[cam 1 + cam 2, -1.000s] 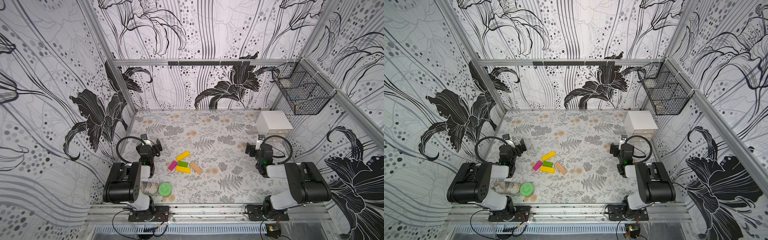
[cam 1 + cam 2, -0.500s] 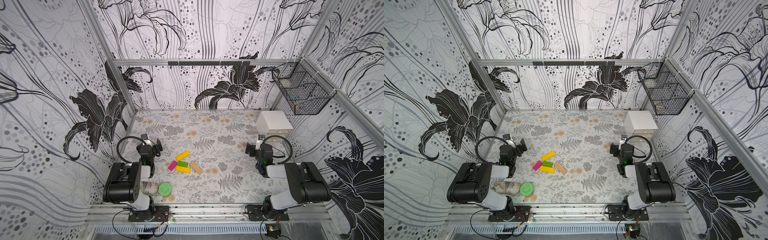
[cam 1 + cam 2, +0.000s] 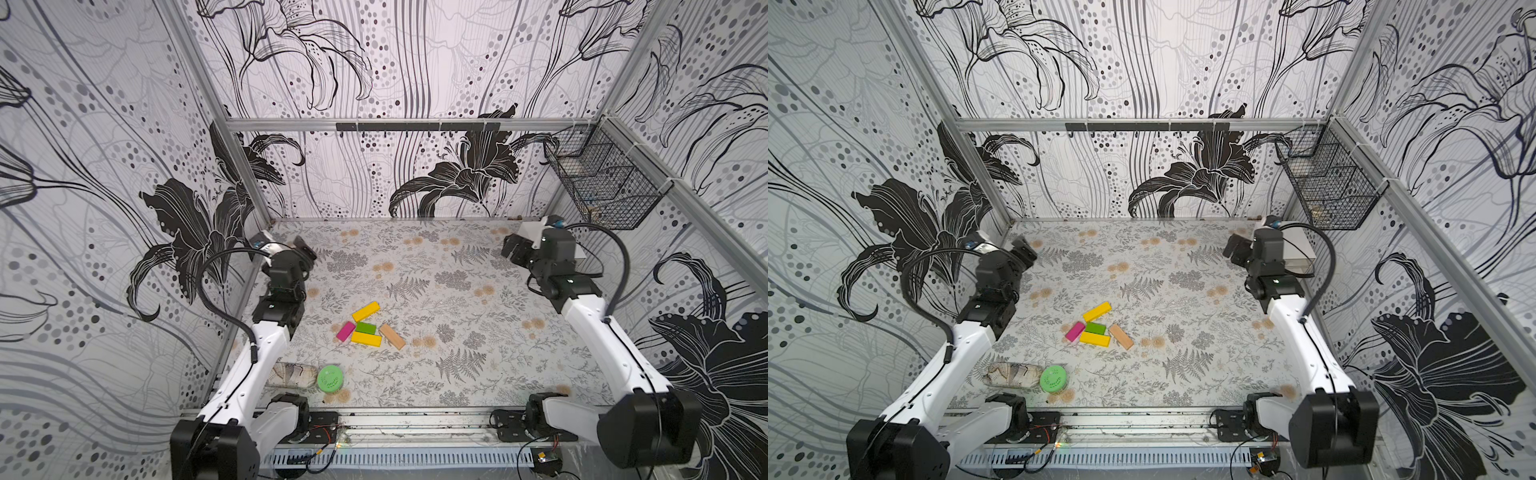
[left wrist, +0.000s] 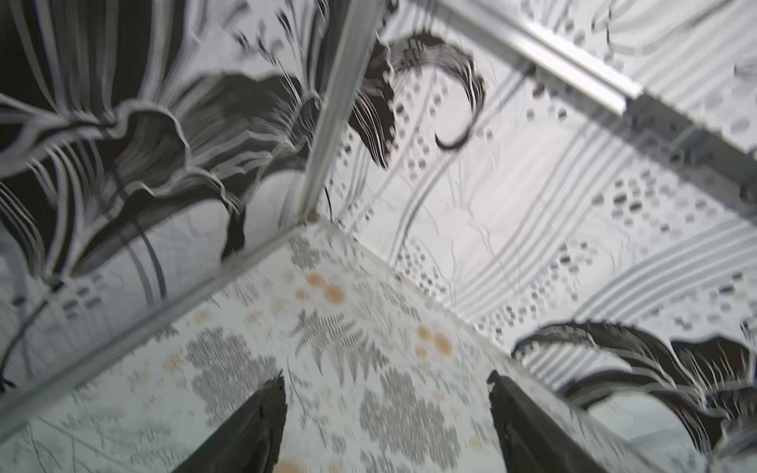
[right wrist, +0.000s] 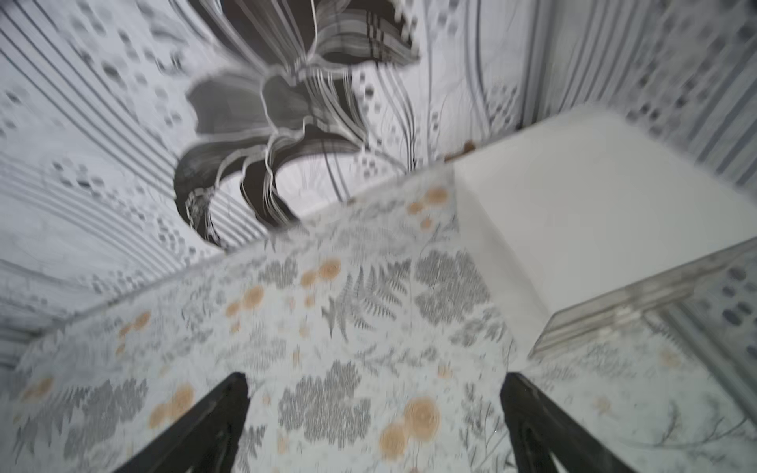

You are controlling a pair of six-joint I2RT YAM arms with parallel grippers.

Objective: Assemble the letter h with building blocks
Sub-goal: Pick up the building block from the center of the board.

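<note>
Yellow, green, pink and tan building blocks [image 3: 1095,328] lie flat in a loose cluster on the surface [image 3: 478,365], slightly toward the left arm's side. The green block [image 3: 365,328] sits between the far yellow block [image 3: 365,311] and the near yellow block [image 3: 366,339]. The pink block [image 3: 345,331] rests at its left end, and the tan block [image 3: 392,336] lies angled just beside the near yellow one. No letter h is formed yet, so assembly is judged to be at its start. The left fingers [image 4: 262,426] and right fingers [image 5: 213,422] are spread apart and empty, raised at opposite sides, well apart from the cluster. This posture probably leaves the blocks unobstructed and prepares a first pick. The white box [image 5: 573,213] stands beside the right fingers and plays no part.
</note>
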